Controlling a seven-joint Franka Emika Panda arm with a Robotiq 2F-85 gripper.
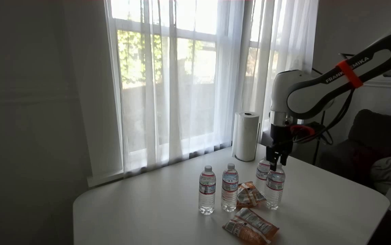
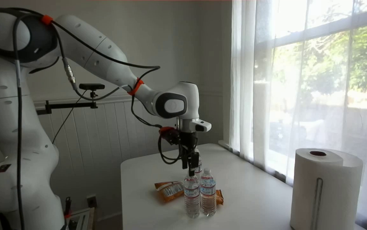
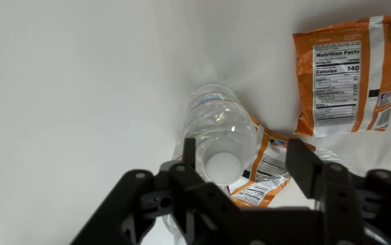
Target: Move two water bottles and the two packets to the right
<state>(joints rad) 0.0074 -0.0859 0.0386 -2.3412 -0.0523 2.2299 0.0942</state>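
Note:
Two clear water bottles stand upright under and beside my gripper: the nearer bottle [image 1: 274, 190] and one behind it [image 1: 262, 169]. Both also show in an exterior view, as a left bottle [image 2: 192, 198] and a right bottle [image 2: 208, 196]. My gripper [image 1: 278, 164] is open above the nearer bottle, fingertips about cap height. In the wrist view its jaws [image 3: 241, 146] straddle that bottle's white cap [image 3: 223, 169], which lies closer to the left finger. A packet [image 1: 250, 195] lies between the bottle pairs, partly hidden; the other packet [image 1: 251, 226] lies flat in front, and also shows in the wrist view [image 3: 338, 81].
Two more upright bottles stand to the left, an outer bottle [image 1: 207, 192] and an inner bottle [image 1: 229, 190] touching or close to the packet. A paper-towel roll [image 1: 246, 136] stands at the back by the window curtain. The white table [image 1: 130, 217] has rounded corners.

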